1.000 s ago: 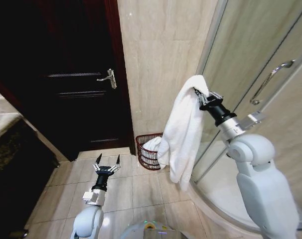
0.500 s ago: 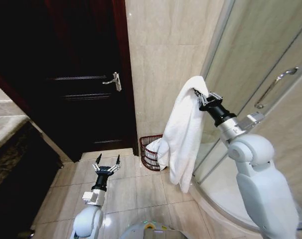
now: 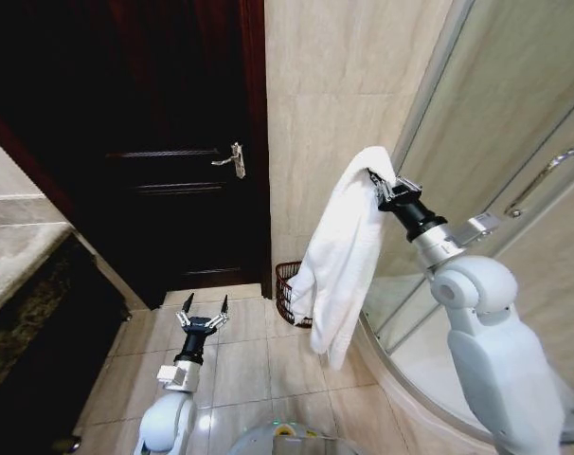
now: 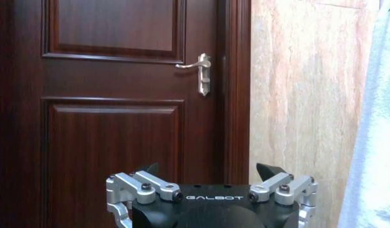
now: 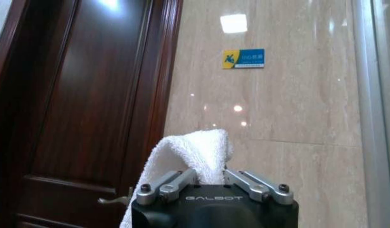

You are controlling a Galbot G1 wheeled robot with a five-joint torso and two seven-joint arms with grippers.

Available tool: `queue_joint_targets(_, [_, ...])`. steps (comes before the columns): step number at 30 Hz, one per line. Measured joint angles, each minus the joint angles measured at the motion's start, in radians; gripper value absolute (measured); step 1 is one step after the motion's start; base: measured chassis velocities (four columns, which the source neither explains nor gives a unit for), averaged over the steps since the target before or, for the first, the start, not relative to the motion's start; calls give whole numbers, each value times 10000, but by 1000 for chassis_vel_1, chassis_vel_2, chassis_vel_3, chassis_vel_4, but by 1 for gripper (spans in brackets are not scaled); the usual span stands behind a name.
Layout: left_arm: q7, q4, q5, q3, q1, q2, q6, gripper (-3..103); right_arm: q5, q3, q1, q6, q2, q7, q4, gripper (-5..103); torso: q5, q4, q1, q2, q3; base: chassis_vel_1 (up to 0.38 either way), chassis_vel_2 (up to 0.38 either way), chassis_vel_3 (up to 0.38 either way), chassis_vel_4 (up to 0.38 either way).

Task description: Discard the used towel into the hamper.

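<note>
A white towel (image 3: pixel 339 256) hangs in long folds from my right gripper (image 3: pixel 377 180), which is raised at chest height and shut on the towel's top edge. In the right wrist view the towel (image 5: pixel 195 152) bulges up between the shut fingers of the right gripper (image 5: pixel 211 178). The hamper (image 3: pixel 287 289), a dark red-brown wire basket, stands on the floor by the tiled wall, mostly hidden behind the hanging towel. My left gripper (image 3: pixel 204 308) is held low over the floor tiles, open and holding nothing. The left wrist view shows the left gripper (image 4: pixel 209 170) facing the door, with the towel's edge (image 4: pixel 380 118) at one side.
A dark wooden door (image 3: pixel 164 190) with a metal handle (image 3: pixel 235 159) stands left of the tiled wall (image 3: pixel 334 95). A curved glass shower enclosure (image 3: pixel 514 142) fills the right. A dark counter (image 3: pixel 22 284) runs along the left. Open floor tiles (image 3: pixel 240 360) lie before me.
The whole head view has shifted, so door, wall and hamper sit farther right. More of the hamper is now behind the towel. Both arms keep their pose.
</note>
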Motion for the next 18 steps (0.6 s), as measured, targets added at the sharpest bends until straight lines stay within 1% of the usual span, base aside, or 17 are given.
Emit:
queue_joint_targets(6, [35,30,0,2,-3,-10,-20,100,-78,-14,-8,10,39,-90,-38,5,1,0,139,301,159,0,0,0,0])
queue_joint_targets(7, [35,30,0,2,-3,-10,-20,100,-78,-14,-8,10,39,-90,-38,5,1,0,139,301,159,0,0,0,0])
queue_joint_targets(12, [42,57,0,-5,-15,0,-23,100,-116,-77,40,11,105,-111,-64,5,-1,0,279,616,336,0,0,0,0])
queue_joint_targets(17, [46,85,0,-4,-33,-16,-24,100,-128,-99,123,15,145,-128,-144,5,-1,0,354,781,426,0,0,0,0])
queue_joint_targets(18, [47,98,0,-6,-48,-23,-25,100,-133,-120,215,20,168,-136,-223,5,-1,0,401,887,484,0,0,0,0])
